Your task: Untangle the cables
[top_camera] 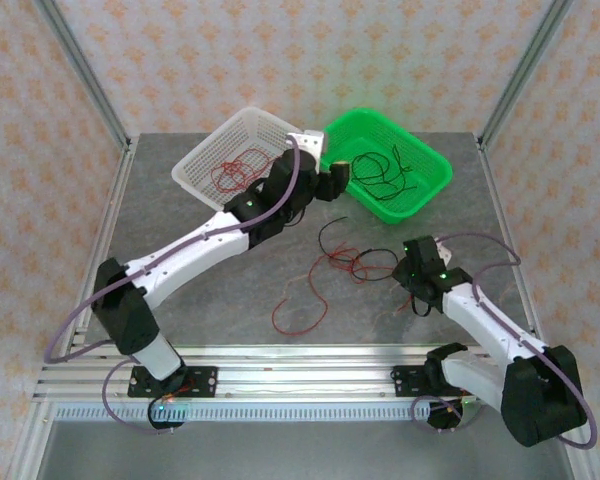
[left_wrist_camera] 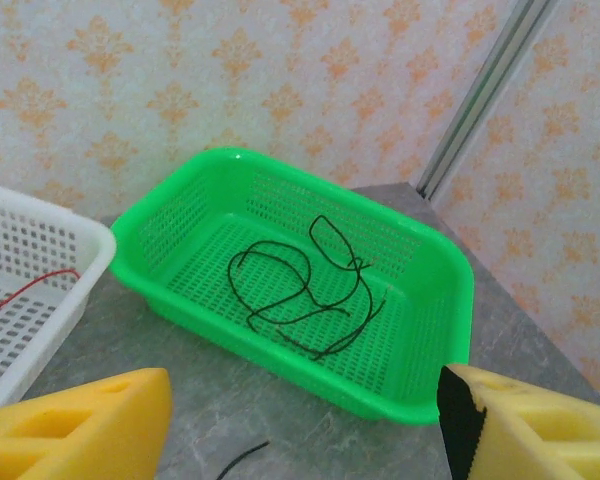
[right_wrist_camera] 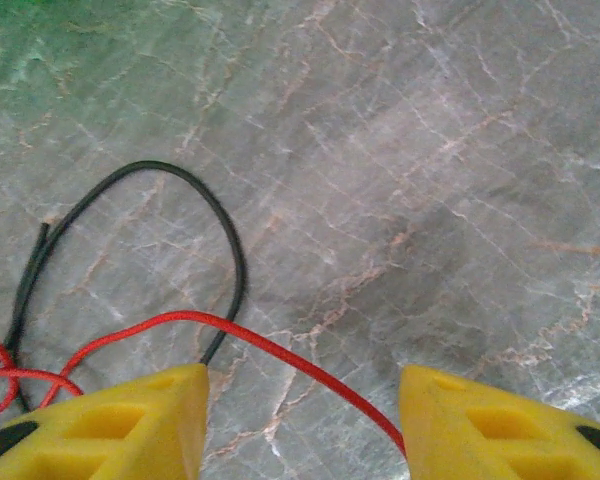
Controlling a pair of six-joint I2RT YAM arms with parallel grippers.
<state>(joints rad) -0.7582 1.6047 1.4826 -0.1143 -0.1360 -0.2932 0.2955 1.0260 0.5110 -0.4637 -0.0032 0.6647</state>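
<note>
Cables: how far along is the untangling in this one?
Roughly midway. Done: red wires lie in the white basket, a black wire in the green basket. In hand: nothing gripped; the left gripper is open facing the green basket, the right gripper open low over the table, a red wire passing between its fingers. Left: a red-and-black tangle on the table, plus a loose red loop.

Top: high at near edge, sees whole table (top_camera: 230, 300). Left wrist: faces green basket (left_wrist_camera: 140, 225), shared with top. Right wrist: close over table.
</note>
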